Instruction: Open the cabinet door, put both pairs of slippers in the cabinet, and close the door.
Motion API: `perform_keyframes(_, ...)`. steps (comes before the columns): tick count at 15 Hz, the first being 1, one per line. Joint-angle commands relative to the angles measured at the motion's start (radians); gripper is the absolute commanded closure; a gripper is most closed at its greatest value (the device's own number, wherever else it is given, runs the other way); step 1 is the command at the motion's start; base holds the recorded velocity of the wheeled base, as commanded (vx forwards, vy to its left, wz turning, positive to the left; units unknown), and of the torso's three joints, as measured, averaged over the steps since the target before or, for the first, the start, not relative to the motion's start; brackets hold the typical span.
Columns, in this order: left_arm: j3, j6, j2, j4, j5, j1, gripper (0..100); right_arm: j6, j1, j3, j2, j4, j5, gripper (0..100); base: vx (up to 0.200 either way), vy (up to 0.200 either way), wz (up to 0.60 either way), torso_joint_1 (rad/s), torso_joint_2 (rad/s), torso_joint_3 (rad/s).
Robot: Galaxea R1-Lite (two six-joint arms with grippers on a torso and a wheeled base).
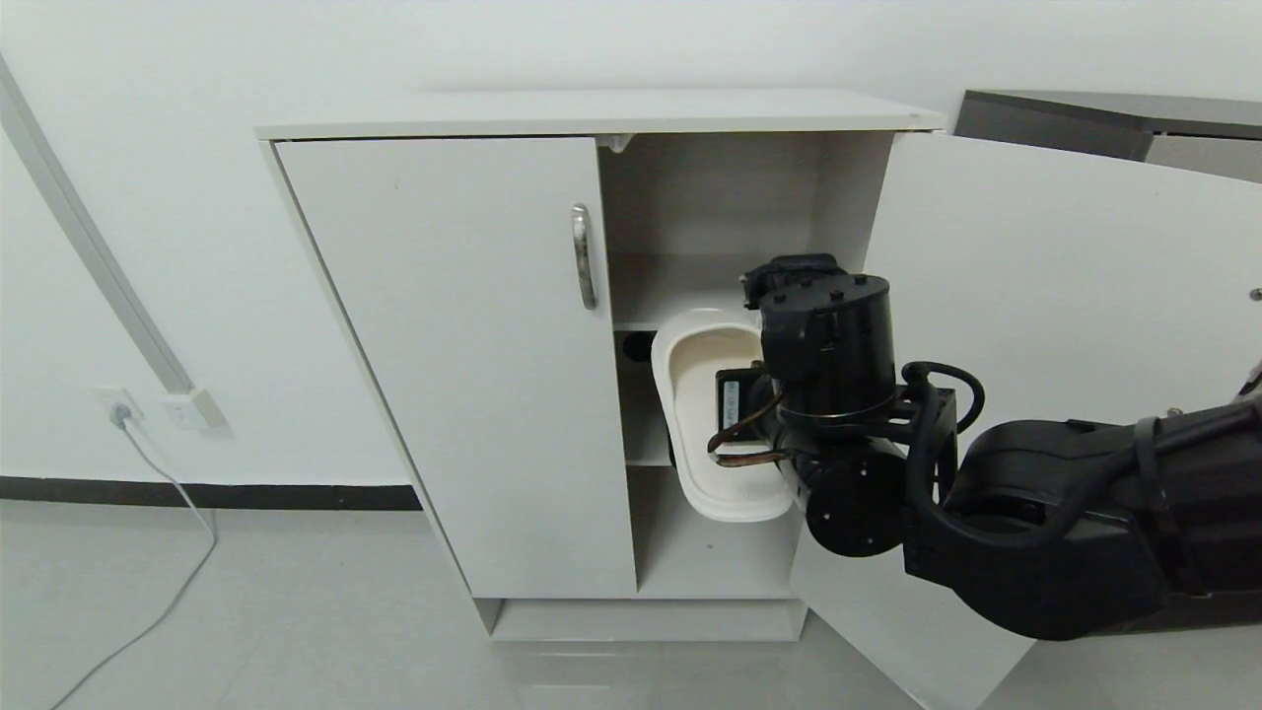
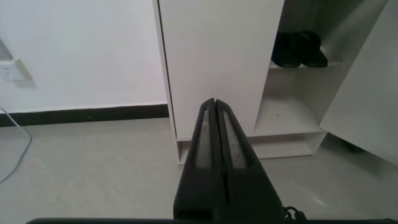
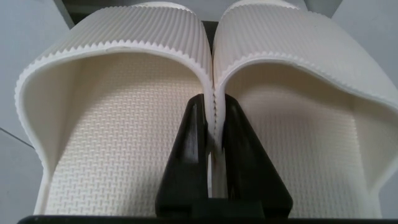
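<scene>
The right end effector [image 3: 213, 121] is clamped on the white slippers' [image 3: 118, 124] inner edges. It should set them flat, fully inside the cabinet [image 1: 454, 375].

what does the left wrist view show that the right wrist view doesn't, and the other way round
Only the left wrist view: the cabinet from outside, its open door, black slippers on a shelf inside, the floor and a wall socket, with the left gripper shut on nothing.

Only the right wrist view: the white slippers close up, the right gripper pinching their two inner strap edges together.

Both: a pair of black fingers pressed close in the foreground, each arm's own. No other shared thing is certain.
</scene>
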Motion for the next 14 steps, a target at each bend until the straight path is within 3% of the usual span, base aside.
perform_keyframes(1,0.0,0.0,0.001,0.0,0.0,0.0,100,0.0,-0.001,-0.001,-0.005,0.0,-0.001,100,0.2,0.0,0.0,-0.002,0.0,0.007)
perform_keyframes(11,0.0,-0.002,0.001,0.0,0.001,0.0,100,-0.002,-0.001,0.005,-0.005,0.0,0.002,100,0.2,0.0,0.0,0.001,0.0,0.003)
perform_keyframes(14,0.0,-0.002,0.001,0.0,0.001,0.0,100,-0.002,-0.001,0.003,0.005,0.0,0.011,100,0.0,0.0,0.0,0.0,0.0,0.0)
